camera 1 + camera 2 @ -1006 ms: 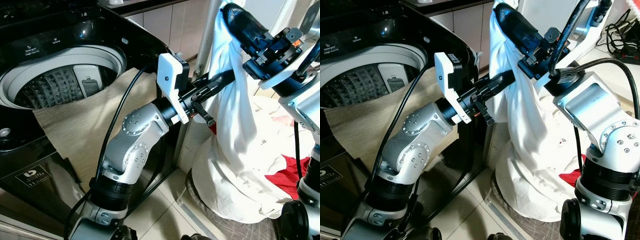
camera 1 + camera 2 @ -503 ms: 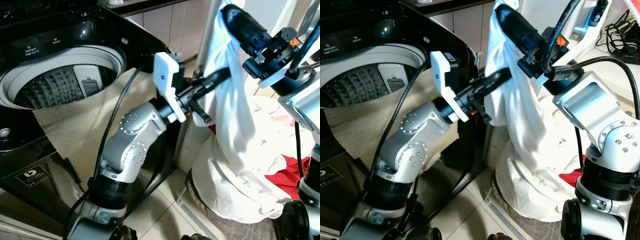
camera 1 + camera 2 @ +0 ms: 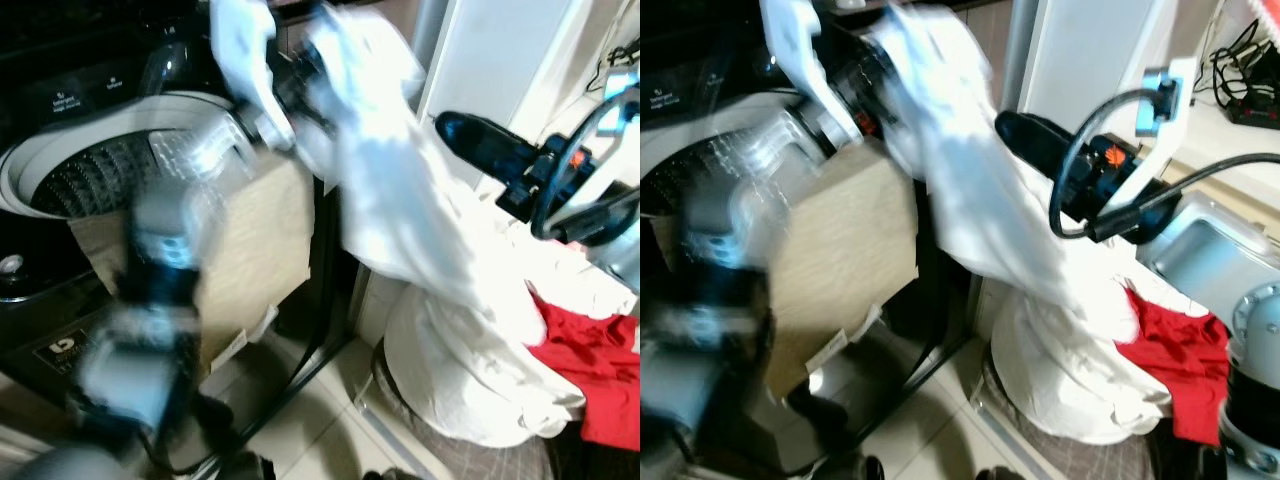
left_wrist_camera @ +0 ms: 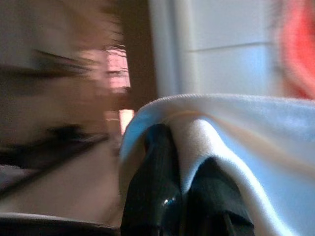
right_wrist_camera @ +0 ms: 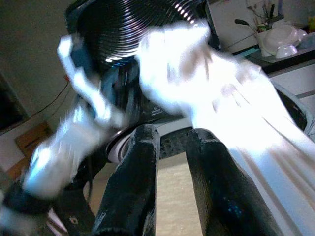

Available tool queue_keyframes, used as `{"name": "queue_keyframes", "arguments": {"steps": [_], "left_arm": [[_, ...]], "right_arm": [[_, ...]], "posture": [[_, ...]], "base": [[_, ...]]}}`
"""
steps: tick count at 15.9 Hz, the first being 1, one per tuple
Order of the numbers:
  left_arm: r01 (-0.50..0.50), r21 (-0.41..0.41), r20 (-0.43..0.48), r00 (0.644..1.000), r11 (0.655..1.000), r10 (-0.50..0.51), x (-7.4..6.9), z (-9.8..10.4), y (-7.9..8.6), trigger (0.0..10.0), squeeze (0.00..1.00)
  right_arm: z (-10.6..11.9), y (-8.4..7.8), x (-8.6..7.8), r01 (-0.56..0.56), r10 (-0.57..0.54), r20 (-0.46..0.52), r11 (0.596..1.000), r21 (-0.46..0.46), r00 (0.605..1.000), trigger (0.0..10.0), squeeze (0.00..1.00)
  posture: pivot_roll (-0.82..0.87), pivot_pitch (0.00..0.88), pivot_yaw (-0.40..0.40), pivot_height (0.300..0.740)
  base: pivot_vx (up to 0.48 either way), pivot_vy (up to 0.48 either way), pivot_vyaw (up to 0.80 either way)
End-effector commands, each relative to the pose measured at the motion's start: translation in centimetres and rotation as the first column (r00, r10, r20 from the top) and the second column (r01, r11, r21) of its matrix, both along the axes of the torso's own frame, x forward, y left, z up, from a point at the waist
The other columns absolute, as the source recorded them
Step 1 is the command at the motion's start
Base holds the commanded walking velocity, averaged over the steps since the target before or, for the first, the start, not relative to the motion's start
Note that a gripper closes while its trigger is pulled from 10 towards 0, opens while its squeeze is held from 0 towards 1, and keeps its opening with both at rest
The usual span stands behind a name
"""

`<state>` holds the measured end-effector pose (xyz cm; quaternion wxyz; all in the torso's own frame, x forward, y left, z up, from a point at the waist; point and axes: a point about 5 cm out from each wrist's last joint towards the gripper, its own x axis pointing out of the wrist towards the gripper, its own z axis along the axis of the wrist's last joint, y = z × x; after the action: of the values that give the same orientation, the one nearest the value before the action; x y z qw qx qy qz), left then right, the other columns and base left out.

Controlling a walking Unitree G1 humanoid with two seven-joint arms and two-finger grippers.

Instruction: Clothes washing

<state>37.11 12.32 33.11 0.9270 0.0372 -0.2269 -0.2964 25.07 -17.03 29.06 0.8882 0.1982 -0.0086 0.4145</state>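
The left gripper [image 4: 182,196] is clenched on a fold of the white garment [image 3: 400,220] and holds it high beside the rim of the top-loading washing machine [image 3: 60,170], whose open drum [image 3: 110,165] lies just beside the raised cloth. The arm is badly blurred, so its exact pose is uncertain. Most of the garment trails down to the laundry basket [image 3: 450,455] on the floor, where a red garment [image 3: 590,360] also lies. The right gripper [image 5: 172,147] hangs near the cloth; its two fingers stand apart with nothing visibly between them, and it has released the cloth. The likeliest trouble is the long tail: it could snag on the machine's front edge or on the black cable [image 3: 300,370] below, or drag the pinched fold free and drop outside the drum. Counted: one machine, one basket, one white garment, one red garment, two grippers.
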Motion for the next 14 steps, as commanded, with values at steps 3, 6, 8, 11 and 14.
{"name": "queue_keyframes", "arguments": {"steps": [3,6,8,11,14], "left_arm": [[-0.317,-0.027,0.352,0.885,0.948,0.305,-0.4,11.2,5.6,0.0,0.00],[-0.456,-0.074,0.616,0.679,0.887,0.400,-3.8,17.9,7.0,0.0,0.00],[-0.535,0.016,0.529,0.721,0.845,0.447,-1.3,15.8,7.5,0.0,0.00],[-0.531,0.312,0.206,0.847,0.788,0.490,3.4,7.3,7.6,3.9,0.00],[-0.494,0.553,-0.160,0.727,0.671,0.668,5.0,-2.6,10.1,10.0,0.00]], "right_arm": [[-0.2,0.1,-0.1,0.006,-0.005,0.029,0.999,-0.052,1.000,10.0,0.00],[-0.4,0.2,-0.1,-0.004,0.007,0.042,0.998,-0.065,0.999,10.0,0.00],[-0.9,0.4,-0.1,-0.012,0.015,0.041,0.997,-0.073,0.999,10.0,0.00],[-1.7,1.0,-0.2,-0.034,0.037,0.029,0.994,-0.105,0.999,10.0,0.00],[-2.6,2.8,-0.9,-0.094,0.097,0.009,0.985,-0.143,0.995,10.0,0.00]], "posture": [[-0.05,0.014,-0.003,0.740],[-0.05,0.017,0.000,0.740],[-0.05,0.020,0.000,0.740],[-0.05,0.026,-0.003,0.740],[-0.07,0.034,0.000,0.740]], "base": [[0.000,0.000,0.00],[0.000,0.000,0.00],[0.000,0.000,0.00],[0.000,0.000,0.00],[0.000,0.000,0.00]]}}
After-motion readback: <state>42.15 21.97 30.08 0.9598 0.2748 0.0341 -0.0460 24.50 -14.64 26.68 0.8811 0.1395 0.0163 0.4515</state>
